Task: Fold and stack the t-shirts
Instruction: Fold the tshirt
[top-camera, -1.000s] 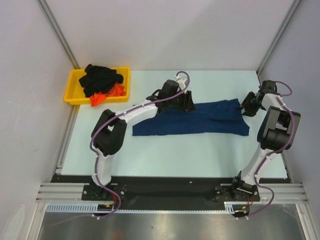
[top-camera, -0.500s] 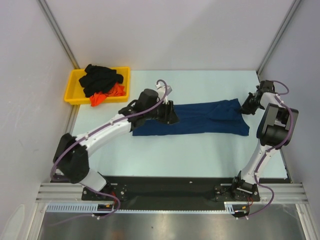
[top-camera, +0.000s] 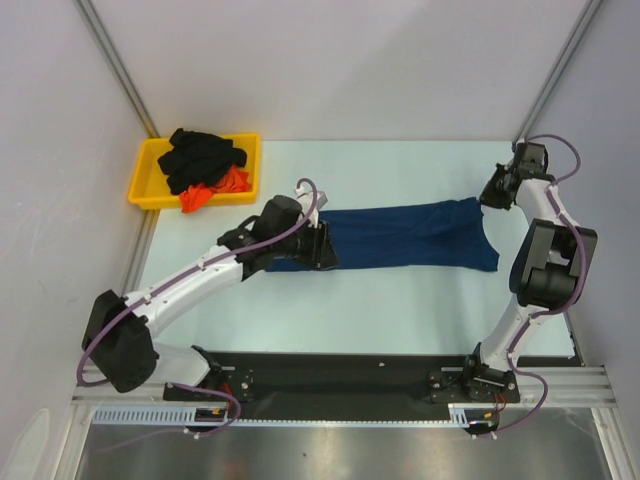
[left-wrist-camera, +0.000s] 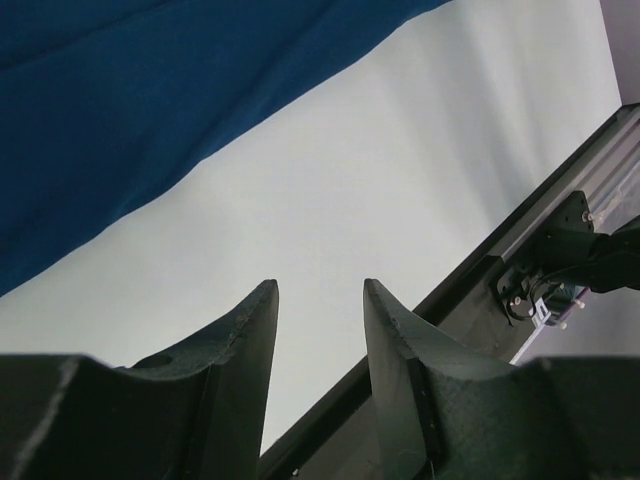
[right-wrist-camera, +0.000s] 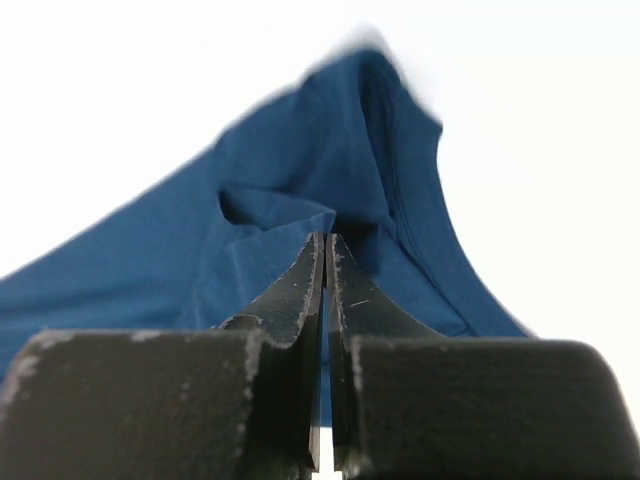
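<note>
A navy blue t-shirt (top-camera: 410, 235) lies folded into a long strip across the middle of the table. My right gripper (top-camera: 490, 195) is at its far right corner, shut, and its fingertips (right-wrist-camera: 326, 236) pinch a small fold of the navy cloth (right-wrist-camera: 300, 160). My left gripper (top-camera: 325, 247) hovers over the strip's left part. It is open, with only bare table between its fingers (left-wrist-camera: 320, 285); the shirt's edge (left-wrist-camera: 150, 100) lies beyond them. A black t-shirt (top-camera: 200, 155) and an orange-red one (top-camera: 225, 185) are heaped in the yellow tray (top-camera: 140, 190).
The yellow tray stands at the table's back left corner. Grey walls close in the left, right and back sides. A black rail (top-camera: 340, 375) with the arm bases runs along the near edge, and part of it shows in the left wrist view (left-wrist-camera: 560, 240).
My left arm has swung down and to the left over the shirt's left end. My right gripper has moved toward the far right corner and closed from open to shut.
</note>
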